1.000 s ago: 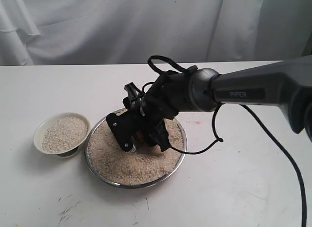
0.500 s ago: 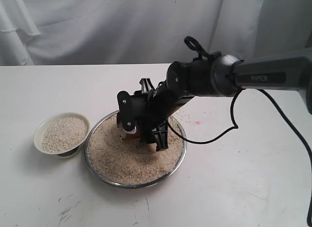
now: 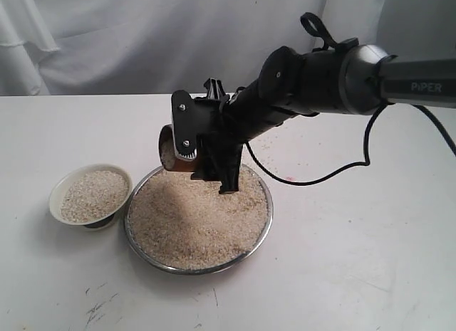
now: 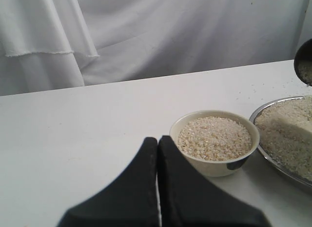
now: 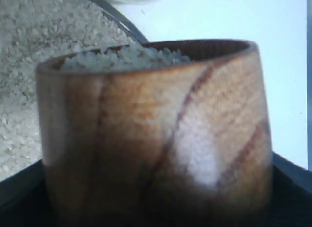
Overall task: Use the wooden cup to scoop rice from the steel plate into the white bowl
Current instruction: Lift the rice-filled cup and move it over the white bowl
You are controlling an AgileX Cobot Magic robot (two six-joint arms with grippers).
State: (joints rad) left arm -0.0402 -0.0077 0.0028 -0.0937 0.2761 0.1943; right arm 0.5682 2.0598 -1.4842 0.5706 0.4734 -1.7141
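The wooden cup (image 3: 169,150) hangs above the far left edge of the steel plate (image 3: 142,247), heaped with rice (image 5: 124,57). My right gripper (image 3: 198,160) is shut on the cup, whose reddish-brown wall (image 5: 156,129) fills the right wrist view. A wide bed of rice (image 3: 196,217) covers the plate. The white bowl (image 3: 54,196) stands just left of the plate, holding rice nearly up to its rim. In the left wrist view my left gripper (image 4: 157,140) is shut and empty, well above the table just short of the bowl (image 4: 214,163). The left arm does not show in the exterior view.
A white curtain (image 3: 142,39) hangs behind the table's far edge. The right arm's black cable (image 3: 320,180) loops down over the table right of the plate. Bare white tabletop (image 3: 342,260) lies to the right and in front.
My right gripper has risen out of the rice bed with the cup and turned it from dug-in to nearly level. The arm has pulled straight up. The bowl and plate have not moved.
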